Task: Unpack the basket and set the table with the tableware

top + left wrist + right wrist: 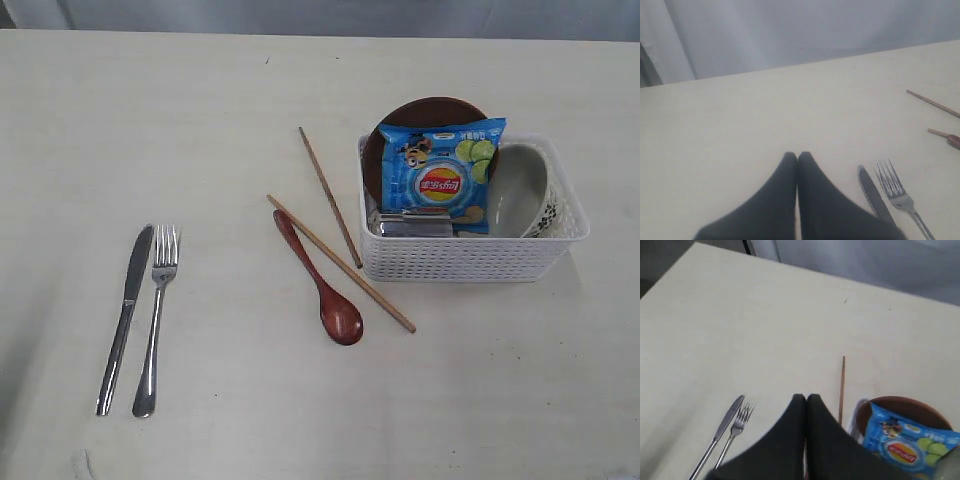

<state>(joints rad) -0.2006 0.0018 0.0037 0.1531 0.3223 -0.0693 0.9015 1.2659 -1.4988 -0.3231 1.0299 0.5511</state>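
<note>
The white basket stands right of the middle of the table. In it lean a brown plate, a white bowl, a steel cup and a blue snack bag. Two chopsticks and a wooden spoon lie just left of the basket. A knife and fork lie side by side at the left. No arm shows in the exterior view. My left gripper is shut and empty, beside the knife and fork. My right gripper is shut and empty, above the table.
A grey curtain hangs behind the table's far edge. In the right wrist view the plate and snack bag sit close beside the gripper, one chopstick runs past it, and the knife and fork lie on the other side.
</note>
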